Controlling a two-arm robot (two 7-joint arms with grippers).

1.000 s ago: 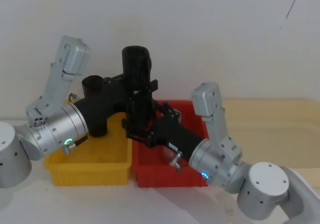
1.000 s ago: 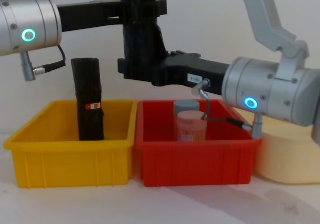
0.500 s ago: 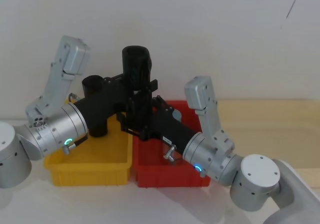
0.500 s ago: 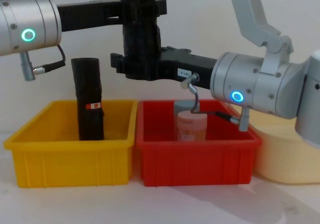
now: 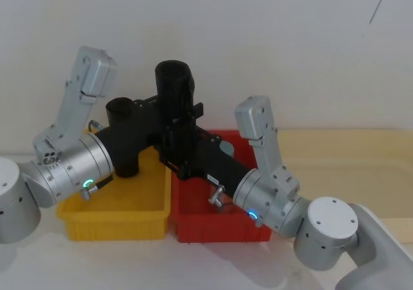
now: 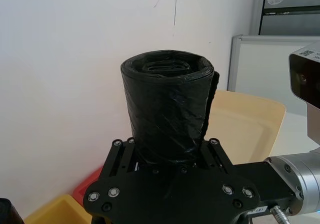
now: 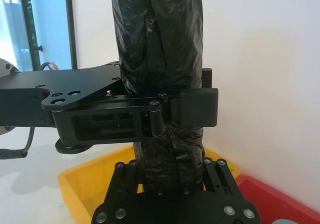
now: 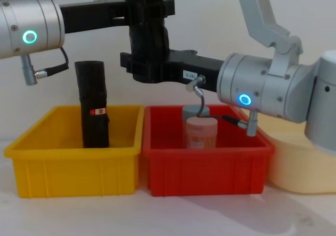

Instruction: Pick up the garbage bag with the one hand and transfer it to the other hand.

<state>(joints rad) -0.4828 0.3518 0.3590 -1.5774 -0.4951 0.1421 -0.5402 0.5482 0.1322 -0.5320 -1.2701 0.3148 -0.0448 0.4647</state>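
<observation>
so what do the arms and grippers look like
Both arms are silver-grey with rounded joints. The left gripper is black, its wrist ring glowing green; the right gripper is black too, with a white sticker and a blue ring. A cable loops at each wrist.

No lettering can be read anywhere. The right gripper (image 8: 140, 68) carries a small white sticker (image 8: 187, 74) on its side, up and to the right of the yellow bin (image 8: 73, 167) — its print is too small to make out. The black roll (image 8: 92, 89) standing in that bin has a thin white band (image 8: 97, 111) with an orange-red mark (image 8: 93, 111) — no letters.
</observation>
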